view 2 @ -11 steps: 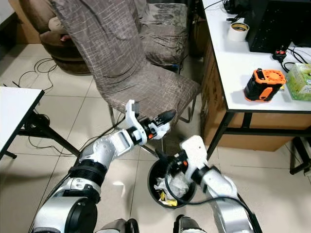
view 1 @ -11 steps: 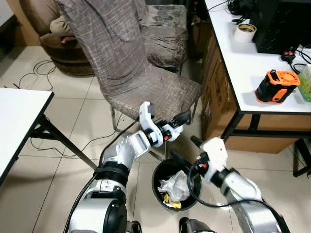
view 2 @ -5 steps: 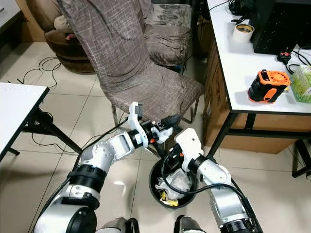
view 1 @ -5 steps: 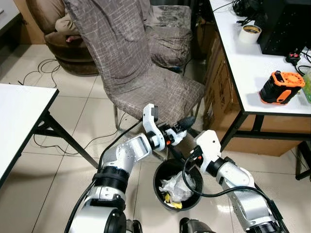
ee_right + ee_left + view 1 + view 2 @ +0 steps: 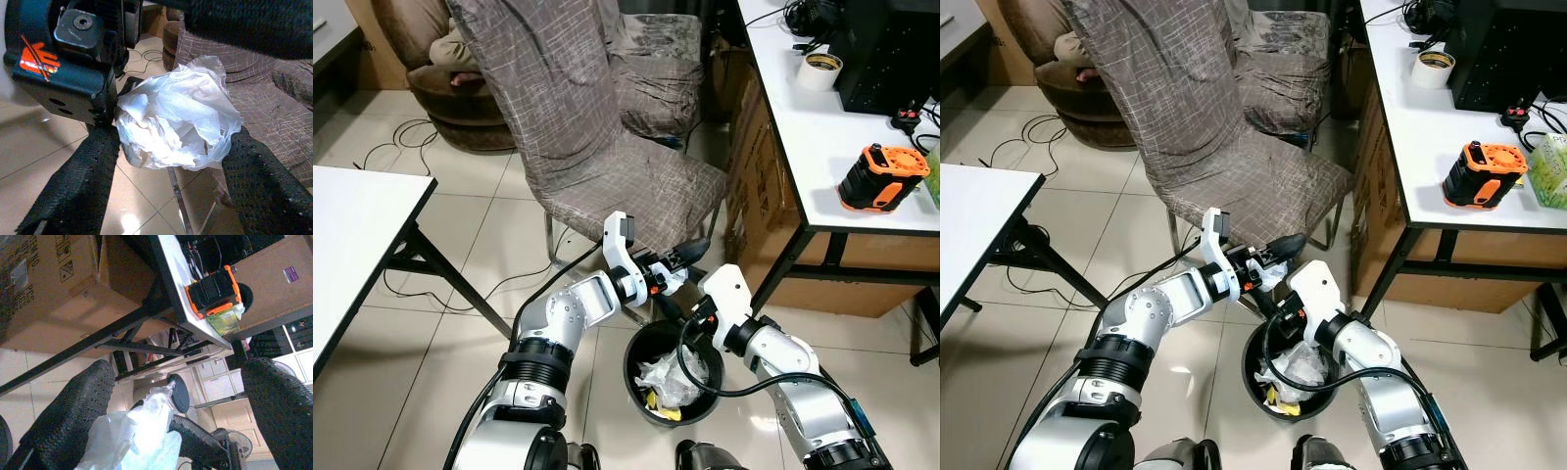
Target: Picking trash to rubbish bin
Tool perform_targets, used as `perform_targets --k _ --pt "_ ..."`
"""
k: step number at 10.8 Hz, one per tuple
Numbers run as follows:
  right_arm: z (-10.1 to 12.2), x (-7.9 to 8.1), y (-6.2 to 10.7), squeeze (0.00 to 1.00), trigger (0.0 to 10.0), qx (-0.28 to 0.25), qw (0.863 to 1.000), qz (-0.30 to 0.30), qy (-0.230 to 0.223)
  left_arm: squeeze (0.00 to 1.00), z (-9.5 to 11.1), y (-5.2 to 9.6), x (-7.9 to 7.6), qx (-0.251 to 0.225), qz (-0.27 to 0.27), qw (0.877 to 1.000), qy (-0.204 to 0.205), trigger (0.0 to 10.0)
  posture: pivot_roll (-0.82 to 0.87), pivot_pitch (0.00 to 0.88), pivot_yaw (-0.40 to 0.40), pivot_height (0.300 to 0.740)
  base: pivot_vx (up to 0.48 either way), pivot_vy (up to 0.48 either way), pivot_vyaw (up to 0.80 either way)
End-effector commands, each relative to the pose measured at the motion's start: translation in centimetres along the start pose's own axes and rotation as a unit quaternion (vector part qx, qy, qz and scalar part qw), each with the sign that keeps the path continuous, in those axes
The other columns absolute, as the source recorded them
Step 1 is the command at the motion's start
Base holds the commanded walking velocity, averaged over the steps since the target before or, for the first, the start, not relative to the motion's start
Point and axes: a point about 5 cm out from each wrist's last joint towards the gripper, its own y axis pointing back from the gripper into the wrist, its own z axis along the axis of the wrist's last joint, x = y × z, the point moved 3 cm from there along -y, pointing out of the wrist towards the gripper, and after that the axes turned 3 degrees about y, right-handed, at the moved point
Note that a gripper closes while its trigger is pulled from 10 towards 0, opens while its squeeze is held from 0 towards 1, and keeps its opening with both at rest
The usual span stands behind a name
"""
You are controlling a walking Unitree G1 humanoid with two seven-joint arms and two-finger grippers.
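Note:
A crumpled white tissue [image 5: 181, 117] hangs just above the black rubbish bin [image 5: 628, 367], by the front edge of the chair seat. My right gripper [image 5: 668, 299] reaches up to it, and both its fingers [image 5: 78, 191] press the wad's sides. My left gripper [image 5: 683, 259] is right against it from the other side, its fingers [image 5: 73, 416] spread wide with the tissue [image 5: 142, 431] resting against one of them. The bin holds white and yellow rubbish.
A fabric-covered chair [image 5: 607, 147] stands directly behind the bin. At the right is a white desk [image 5: 803, 127] with an orange tool [image 5: 883, 176] and a tape roll [image 5: 819, 70], a cardboard box below. A white table [image 5: 352, 235] is left. Cables lie on the tiles.
My right gripper has moved slightly beside the left gripper and now has the tissue between its fingers. The camera has shifted slightly.

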Motion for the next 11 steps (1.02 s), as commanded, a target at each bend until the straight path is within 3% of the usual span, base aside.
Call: perform_targets --k 1,8,10,11 --pt "0.2 -0.1 -0.2 0.0 0.0 -0.006 1.0 0.004 0.002 1.0 -2.5 -1.6 -1.7 0.014 -0.031 0.999 0.035 10.0 -0.16 0.114 0.053 0.74 0.0 0.0 0.0" --pt "0.8 -0.5 0.2 0.0 0.0 -0.034 0.999 -0.009 -0.015 1.0 -2.4 -1.5 -1.2 0.011 -0.017 0.999 0.029 10.0 -0.16 0.119 0.051 0.74 0.0 0.0 0.0" --pt "-0.1 -1.2 1.3 0.0 0.0 -0.026 0.997 -0.05 -0.055 1.0 -0.8 -0.9 1.6 -0.046 0.078 0.996 -0.005 10.0 -0.16 0.121 0.046 0.74 0.0 0.0 0.0" --pt "-1.3 -2.3 2.3 0.0 0.0 -0.003 0.991 -0.102 -0.082 1.0 1.3 1.0 4.9 -0.094 0.182 0.977 -0.053 10.0 -0.16 0.13 0.038 0.74 0.0 0.0 0.0"
